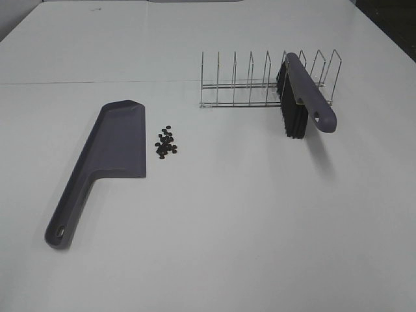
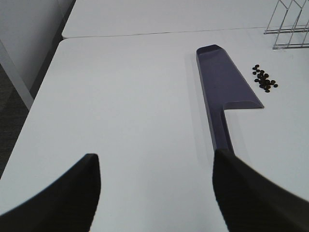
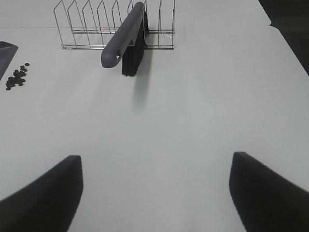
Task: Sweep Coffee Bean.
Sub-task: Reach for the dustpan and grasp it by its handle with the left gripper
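Note:
A loose cluster of tiny dark coffee beans point(image 1: 166, 143) lies on the white table just right of the grey-purple dustpan point(image 1: 110, 153), which lies flat with its handle toward the front left. The beans point(image 2: 263, 79) and the dustpan point(image 2: 222, 87) also show in the left wrist view, ahead of my open left gripper point(image 2: 154, 166). A grey-purple brush point(image 1: 305, 97) with black bristles leans in a wire rack point(image 1: 260, 81). My right gripper point(image 3: 155, 166) stands open and empty, well short of the brush point(image 3: 126, 36); the beans point(image 3: 17, 77) lie off to its side. Neither gripper appears in the exterior high view.
The wire rack point(image 3: 111, 24) stands at the back right of the table. A seam point(image 1: 97, 82) crosses the tabletop behind the dustpan. The table's left edge point(image 2: 43, 92) drops to a dark floor, and the right edge point(image 3: 285, 34) also falls away.

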`<move>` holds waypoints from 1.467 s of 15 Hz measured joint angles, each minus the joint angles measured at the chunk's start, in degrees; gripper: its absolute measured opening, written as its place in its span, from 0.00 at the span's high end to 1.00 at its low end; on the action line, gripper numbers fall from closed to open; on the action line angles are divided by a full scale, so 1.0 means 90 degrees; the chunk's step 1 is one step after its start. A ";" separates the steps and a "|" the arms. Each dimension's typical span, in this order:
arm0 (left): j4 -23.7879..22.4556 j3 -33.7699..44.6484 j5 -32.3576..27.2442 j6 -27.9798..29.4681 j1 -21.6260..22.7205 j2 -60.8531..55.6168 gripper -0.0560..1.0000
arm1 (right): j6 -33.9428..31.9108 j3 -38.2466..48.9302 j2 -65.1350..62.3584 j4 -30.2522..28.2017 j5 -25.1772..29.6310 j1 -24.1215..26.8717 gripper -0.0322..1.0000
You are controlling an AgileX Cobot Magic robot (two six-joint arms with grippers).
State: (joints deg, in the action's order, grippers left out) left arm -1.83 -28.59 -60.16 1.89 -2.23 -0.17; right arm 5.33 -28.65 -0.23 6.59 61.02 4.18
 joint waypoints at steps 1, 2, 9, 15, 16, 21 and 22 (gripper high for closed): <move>0.0000 0.0000 0.0000 0.0000 0.0000 0.0000 0.35 | 0.0000 0.0000 0.0000 0.0000 0.0000 0.0000 0.26; 0.0000 0.0000 0.0000 0.0000 0.0000 0.0000 0.35 | 0.0000 0.0000 0.0000 0.0000 0.0000 0.0000 0.26; 0.0000 0.0000 0.0000 0.0000 0.0000 0.0000 0.35 | 0.0000 0.0000 0.0000 0.0000 0.0000 0.0000 0.26; 0.0000 0.0000 0.0000 0.0000 0.0000 0.0000 0.35 | 0.0000 0.0000 0.0000 0.0000 0.0000 0.0000 0.26; 0.0000 0.0000 0.0000 0.0000 0.0000 0.0000 0.35 | 0.0000 0.0000 0.0000 0.0000 0.0000 0.0000 0.26; -0.0006 -0.0236 0.0070 0.0000 0.0000 0.0318 0.35 | 0.0000 0.0000 0.0000 0.0000 0.0000 0.0000 0.26; 0.0013 -0.0312 0.0076 0.0000 0.0000 0.0497 0.35 | 0.0000 0.0000 0.0000 0.0000 0.0000 0.0000 0.26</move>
State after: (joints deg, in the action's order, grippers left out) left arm -1.72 -31.40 -59.47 1.89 -2.23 4.30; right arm 5.33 -28.65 -0.23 6.59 61.02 4.18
